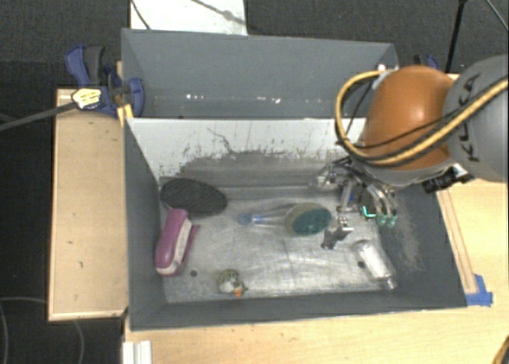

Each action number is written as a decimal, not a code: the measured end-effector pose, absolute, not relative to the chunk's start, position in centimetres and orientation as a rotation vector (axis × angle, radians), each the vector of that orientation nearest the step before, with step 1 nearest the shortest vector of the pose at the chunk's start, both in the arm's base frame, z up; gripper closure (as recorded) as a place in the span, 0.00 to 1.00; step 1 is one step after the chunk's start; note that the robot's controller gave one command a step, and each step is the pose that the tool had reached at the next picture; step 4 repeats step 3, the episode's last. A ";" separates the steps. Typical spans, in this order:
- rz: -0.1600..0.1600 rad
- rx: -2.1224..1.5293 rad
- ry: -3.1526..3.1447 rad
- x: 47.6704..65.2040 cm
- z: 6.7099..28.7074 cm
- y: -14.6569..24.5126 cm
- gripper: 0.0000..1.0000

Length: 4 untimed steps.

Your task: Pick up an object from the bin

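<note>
My gripper (pixel 333 238) hangs low in the right half of the bin. Its lowest tip is just right of a teal round-headed brush (pixel 306 220) with a pale blue see-through handle that points left. A clear, silvery tube-like thing (pixel 374 262) lies on the floor to the gripper's lower right, apart from it. Nothing can be made out in the gripper's grasp.
At the left lie a black oval pad (pixel 192 195) and, below it, a purple and white holder (pixel 173 242). A small speckled ball (pixel 230 280) rests near the front wall. The arm, with its orange dome and cables, covers the bin's right rear corner.
</note>
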<state>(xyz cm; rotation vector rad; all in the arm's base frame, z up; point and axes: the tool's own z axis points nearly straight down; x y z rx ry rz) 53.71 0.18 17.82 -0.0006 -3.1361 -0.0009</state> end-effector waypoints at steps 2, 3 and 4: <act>-0.002 0.388 -3.119 58.1 8.3 0.6 1.00; 0.004 0.782 -3.052 54.4 24.4 -2.4 1.00; 0.004 0.782 -3.052 54.4 24.4 -2.4 1.00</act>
